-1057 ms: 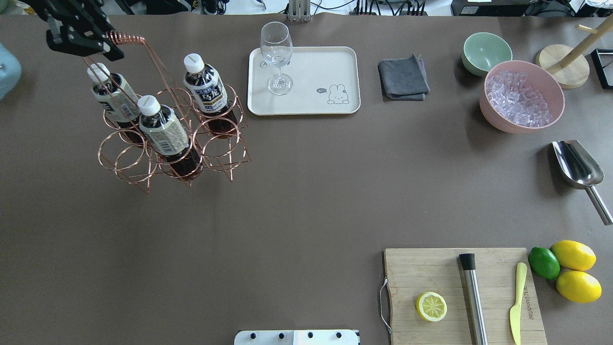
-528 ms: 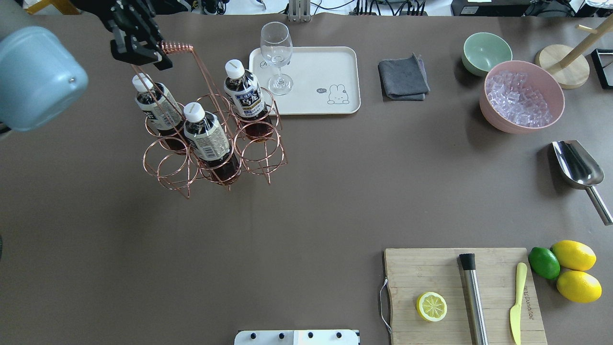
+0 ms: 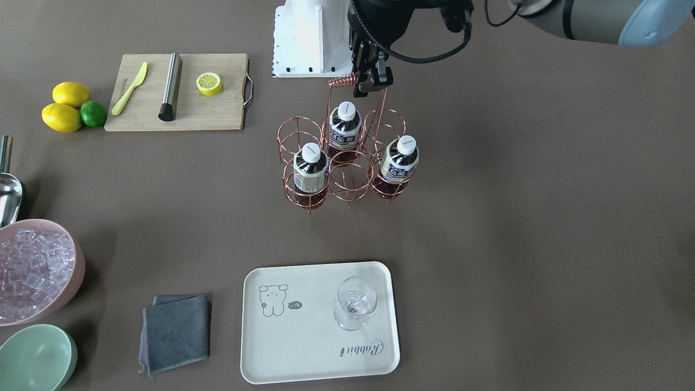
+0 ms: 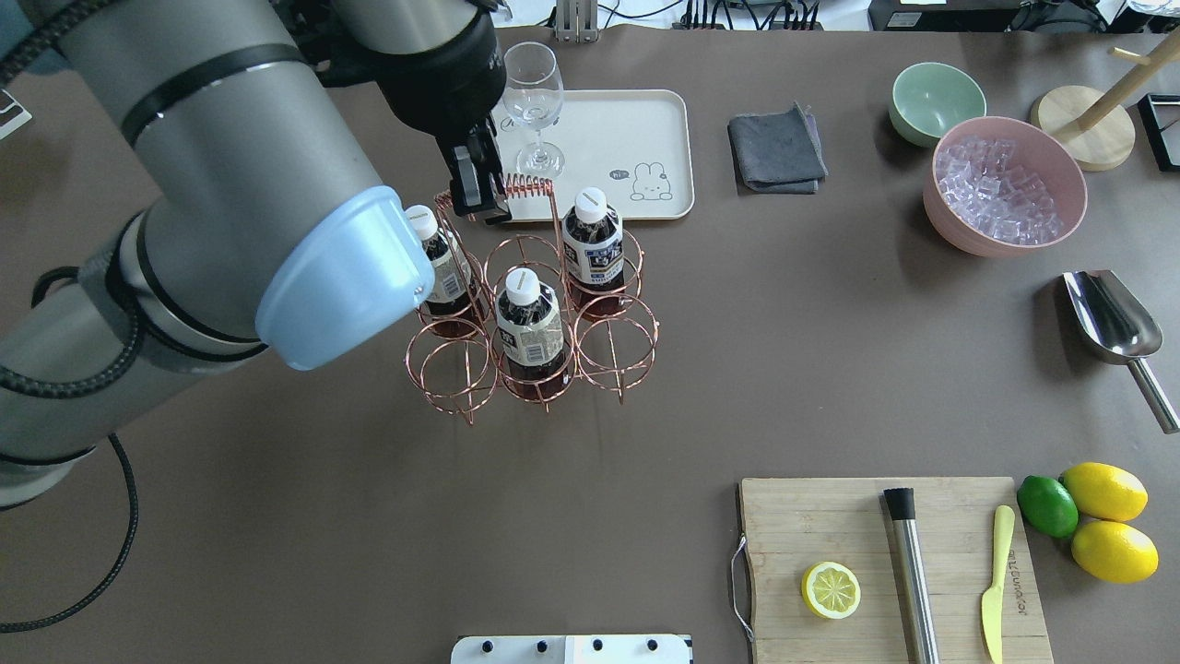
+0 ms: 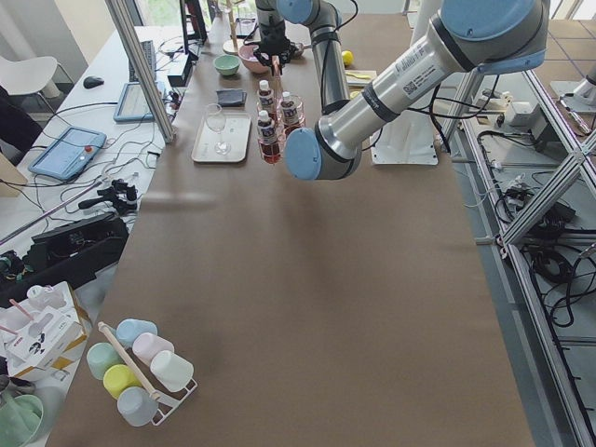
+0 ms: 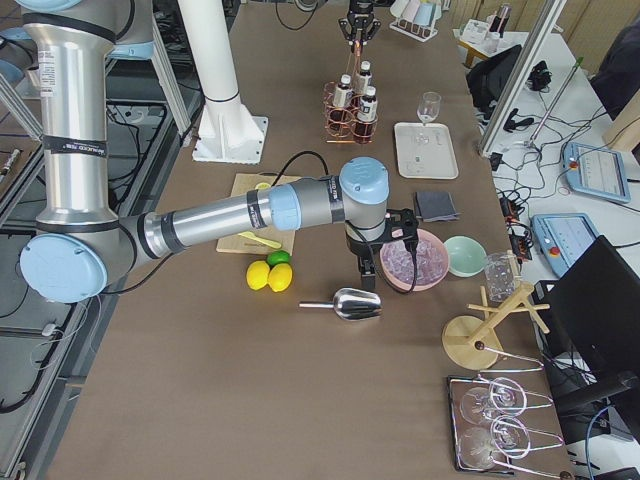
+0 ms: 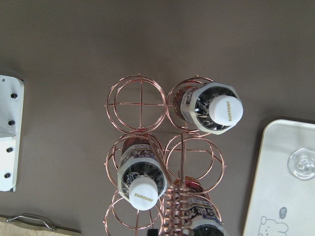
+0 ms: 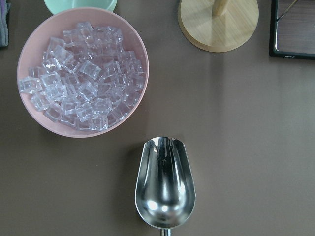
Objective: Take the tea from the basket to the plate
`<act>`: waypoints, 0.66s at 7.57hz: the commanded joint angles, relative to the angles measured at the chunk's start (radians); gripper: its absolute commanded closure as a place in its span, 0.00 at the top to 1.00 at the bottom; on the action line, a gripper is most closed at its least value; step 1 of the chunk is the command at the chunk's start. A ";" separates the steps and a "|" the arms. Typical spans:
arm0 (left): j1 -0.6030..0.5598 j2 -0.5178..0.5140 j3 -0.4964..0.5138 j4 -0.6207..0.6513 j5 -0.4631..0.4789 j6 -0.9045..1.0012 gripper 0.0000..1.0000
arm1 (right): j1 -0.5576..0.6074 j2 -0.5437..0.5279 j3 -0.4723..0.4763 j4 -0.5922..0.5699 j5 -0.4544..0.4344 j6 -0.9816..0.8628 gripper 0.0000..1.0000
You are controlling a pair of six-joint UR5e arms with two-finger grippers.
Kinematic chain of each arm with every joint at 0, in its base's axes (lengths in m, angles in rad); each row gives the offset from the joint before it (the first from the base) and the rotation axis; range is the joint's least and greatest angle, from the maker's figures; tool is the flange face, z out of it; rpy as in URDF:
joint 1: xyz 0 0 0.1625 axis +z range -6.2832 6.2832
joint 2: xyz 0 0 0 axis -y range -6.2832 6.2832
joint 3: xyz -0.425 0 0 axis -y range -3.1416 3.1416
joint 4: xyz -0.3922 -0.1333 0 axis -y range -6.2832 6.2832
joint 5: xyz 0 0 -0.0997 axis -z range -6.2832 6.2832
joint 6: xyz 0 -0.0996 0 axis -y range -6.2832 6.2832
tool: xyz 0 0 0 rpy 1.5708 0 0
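Note:
Three tea bottles with white caps stand in a copper wire basket just in front of the plate, a cream tray with a bear drawing. My left gripper is shut on the basket's coiled handle, above the bottles. The left wrist view looks down on the bottles and the plate's edge. My right gripper hangs over the scoop beside the pink bowl; I cannot tell if it is open or shut.
A wine glass stands on the plate's left part. To the right are a grey cloth, a green bowl, a pink bowl of ice and a metal scoop. A cutting board with lemon half lies near right.
My left gripper has carried the basket with its three bottles to the right and toward the robot, from the table's far left to just in front of the plate.

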 commanded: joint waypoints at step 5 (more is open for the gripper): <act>0.089 -0.048 0.018 -0.020 0.034 -0.068 0.00 | -0.097 0.012 0.073 0.002 -0.012 0.026 0.99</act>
